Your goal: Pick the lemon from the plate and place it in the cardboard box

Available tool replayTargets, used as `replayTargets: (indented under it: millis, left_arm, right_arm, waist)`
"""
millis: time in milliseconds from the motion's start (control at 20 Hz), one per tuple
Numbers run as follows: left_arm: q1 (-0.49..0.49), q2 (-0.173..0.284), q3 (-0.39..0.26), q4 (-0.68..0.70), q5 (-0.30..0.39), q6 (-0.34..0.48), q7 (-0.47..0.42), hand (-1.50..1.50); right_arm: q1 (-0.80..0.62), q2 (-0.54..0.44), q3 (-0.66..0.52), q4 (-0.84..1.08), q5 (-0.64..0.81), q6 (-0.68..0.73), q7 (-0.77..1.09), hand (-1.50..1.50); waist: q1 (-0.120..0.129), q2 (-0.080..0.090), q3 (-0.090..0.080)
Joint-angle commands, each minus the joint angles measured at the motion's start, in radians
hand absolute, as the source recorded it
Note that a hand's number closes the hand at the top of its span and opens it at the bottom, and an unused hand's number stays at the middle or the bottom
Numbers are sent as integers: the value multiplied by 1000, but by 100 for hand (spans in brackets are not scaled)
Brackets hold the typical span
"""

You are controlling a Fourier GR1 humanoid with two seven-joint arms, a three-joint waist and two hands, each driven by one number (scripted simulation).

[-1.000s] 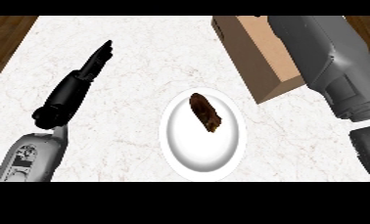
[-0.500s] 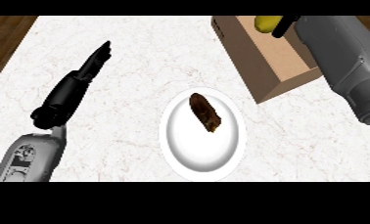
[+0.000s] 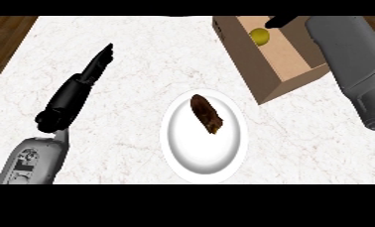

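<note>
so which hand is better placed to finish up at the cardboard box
Right. The black right hand is over the open brown cardboard box, beside the yellow lemon lying inside. The black left hand rests open, far across the counter.

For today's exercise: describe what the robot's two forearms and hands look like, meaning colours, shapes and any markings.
Both forearms are grey, smooth, rounded casings. The left forearm carries small dark markings near the lower edge. The left hand is black, long and slender, tapering to a point. The right forearm is broad and bulky. Only a small black part of the right hand shows.

Brown food piece (image 3: 207,114) (oblong), marble counter (image 3: 147,72)
</note>
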Motion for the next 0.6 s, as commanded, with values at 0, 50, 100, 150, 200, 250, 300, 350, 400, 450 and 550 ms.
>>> replayTargets:
  millis: [0, 50, 100, 150, 200, 250, 300, 350, 400, 450, 550]
  left_arm:
    - [-9, -1, 6, -2, 9, -5, -2, 0]
    - [13, 26, 22, 5, 9, -16, -18, 0]
    - [1, -1, 9, -7, 7, 1, 10, 0]
    - [0, 14, 25, -13, 30, -21, 9, 0]
    - [-23, 7, 23, -9, 27, -14, 35, 0]
    - [14, -12, -4, -10, -10, 11, -4, 0]
    - [17, 15, 17, -4, -8, 0, -14, 0]
    - [20, 5, 17, -11, 3, 0, 8, 0]
    - [-22, 6, 13, -5, 11, -20, 38, 0]
    - [-15, 4, 24, 7, 5, -8, 24, 0]
    - [-28, -7, 24, -1, 7, -4, 37, 0]
  right_arm:
    - [-3, 16, -180, -108, -174, -182, -101, -150]
    - [9, 3, -222, -129, -213, -219, -128, -150]
    - [6, 16, -262, -143, -251, -251, -119, -150]
    - [17, 18, -304, -152, -289, -284, -131, -150]
    - [56, 8, -335, -166, -323, -283, -187, -150]
    - [48, 8, -360, -170, -341, -317, -187, -150]
    - [93, 6, -380, -170, -360, -324, -237, -150]
    - [133, -18, -408, -177, -389, -303, -269, -150]
    - [126, 13, -408, -171, -395, -322, -285, -150]
    - [175, -5, -421, -176, -410, -307, -326, -150]
    - [183, -16, -446, -171, -429, -344, -383, -150]
  waist:
    - [-9, -1, 4]
    - [-6, -1, 3]
    - [-14, -6, 3]
    - [-5, -3, 2]
    - [-21, -3, 2]
    - [-6, 1, 0]
    - [-5, 2, 0]
    - [-15, -2, 0]
    - [-12, -2, -1]
    - [-19, -4, -1]
    - [-9, -1, -1]
